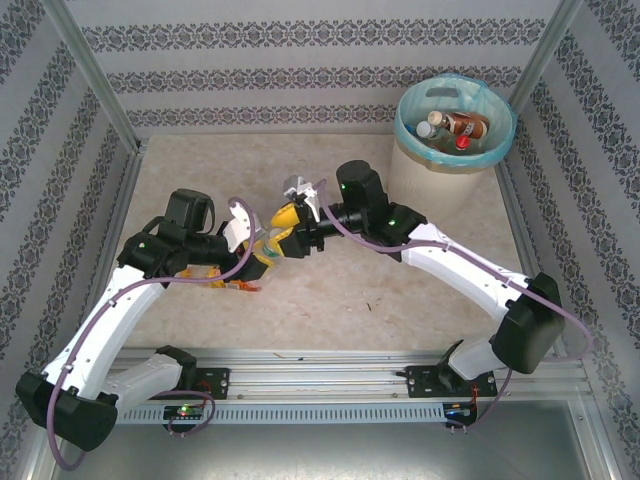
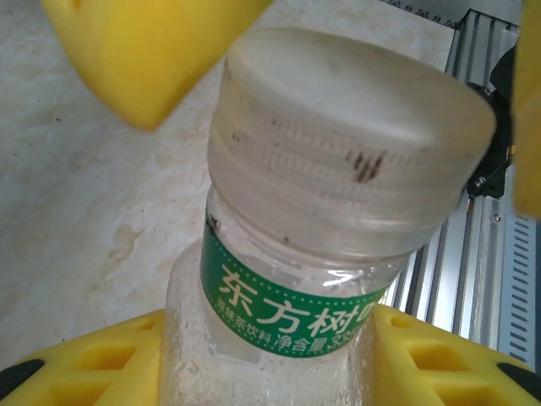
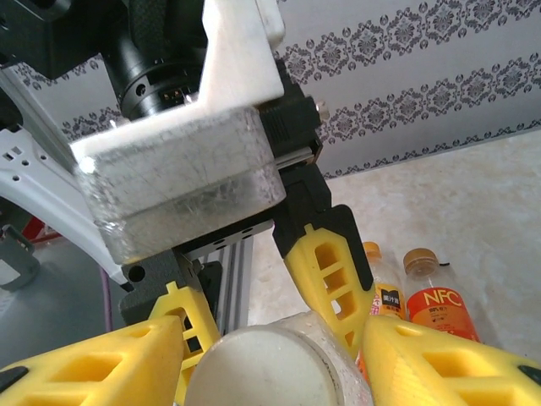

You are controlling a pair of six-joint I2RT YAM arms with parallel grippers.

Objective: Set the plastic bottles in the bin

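Passing a bottle from one arm to the other looks like the step in hand. The left gripper (image 2: pixel 270 372) is clamped on the body of a clear plastic bottle with a green label and a white screw cap (image 2: pixel 283 254). It holds the bottle off the pale stone-patterned table (image 1: pixel 400 290), near the middle of the workspace. The right gripper (image 3: pixel 269 364) faces it cap-on. Its yellow fingers (image 2: pixel 144 51) stand on either side of the cap with a gap showing on at least one side, so the jaws are parted and have hold of nothing.

The round cream-white bin with a light blue bag liner (image 1: pixel 412 170) stands at the far right corner, well apart from the two grippers. A few labelled bottles (image 1: pixel 455 128) already lie inside it. More remain on the table: an orange bottle marked NFC (image 3: pixel 439 309) and a smaller yellow-capped one (image 3: pixel 387 296) lie just beside each other below the left arm.

As I judge it, the next move asks the right jaws to close squarely on the cap or neck. The left must let go only once that grip is firm. Then the right arm swings to the bin and drops the bottle over the rim. A smooth cap could slip if it is pinched off-centre.
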